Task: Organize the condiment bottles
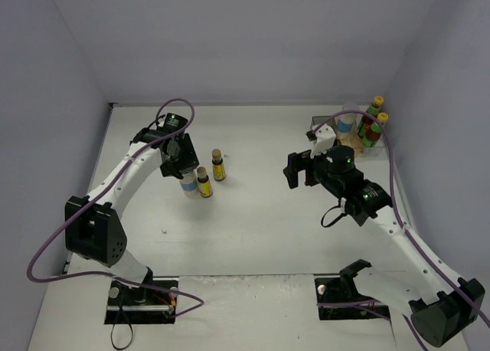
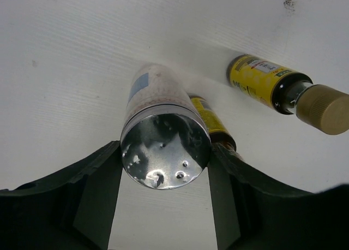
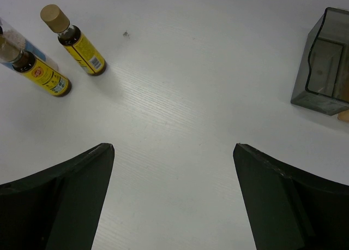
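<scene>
My left gripper (image 1: 184,172) stands over a white jar with a silver lid (image 1: 189,187) at the left middle of the table. In the left wrist view the gripper (image 2: 165,161) has both fingers against the sides of the jar's lid (image 2: 163,152); the jar stands on the table. Two small brown yellow-labelled bottles (image 1: 204,182) (image 1: 218,165) stand just right of it; one (image 2: 210,119) is right beside the jar, the other (image 2: 262,82) farther off. My right gripper (image 1: 293,170) (image 3: 173,152) is open and empty over bare table. Both brown bottles (image 3: 82,49) (image 3: 44,75) show in its view.
A grey-and-tan compartment tray (image 1: 329,129) (image 3: 322,70) sits at the back right. In it stand a second white jar (image 1: 347,122) and two dark bottles with yellow caps (image 1: 374,109) (image 1: 377,126). Walls close off the left, back and right sides.
</scene>
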Controlling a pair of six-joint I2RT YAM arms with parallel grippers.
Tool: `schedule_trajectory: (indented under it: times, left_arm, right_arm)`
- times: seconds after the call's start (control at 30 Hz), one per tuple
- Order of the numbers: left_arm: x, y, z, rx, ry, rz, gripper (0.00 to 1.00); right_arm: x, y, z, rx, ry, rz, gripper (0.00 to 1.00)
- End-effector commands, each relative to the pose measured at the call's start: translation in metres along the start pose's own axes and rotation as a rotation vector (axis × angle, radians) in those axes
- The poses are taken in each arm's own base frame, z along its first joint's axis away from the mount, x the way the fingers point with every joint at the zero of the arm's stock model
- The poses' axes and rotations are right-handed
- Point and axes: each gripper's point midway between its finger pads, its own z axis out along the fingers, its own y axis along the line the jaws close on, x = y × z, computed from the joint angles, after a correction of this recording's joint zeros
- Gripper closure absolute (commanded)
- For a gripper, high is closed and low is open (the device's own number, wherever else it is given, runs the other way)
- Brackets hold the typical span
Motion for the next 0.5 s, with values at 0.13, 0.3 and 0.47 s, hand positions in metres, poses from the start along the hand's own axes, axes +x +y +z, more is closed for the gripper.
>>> schedule_trajectory:
  times: [0.13,0.3,0.47]
  left_arm:
    - [-0.026,0.024,-0.051,-0.075,-0.121,0.058,0.98]
    - [-0.049,0.020,-0.102,-0.017,-0.200,0.172,1.00]
    - [-0.067,-0.019,-0.162,0.200,-0.263,0.287,1.00]
  right_arm:
    - [-0.028,0.000,0.001,0.004,-0.095,0.007,0.04]
    - [-0.037,-0.004,-0.002,0.023,-0.113,0.003,0.04]
    - [-0.049,-0.015,-0.011,0.077,-0.136,0.018,0.04]
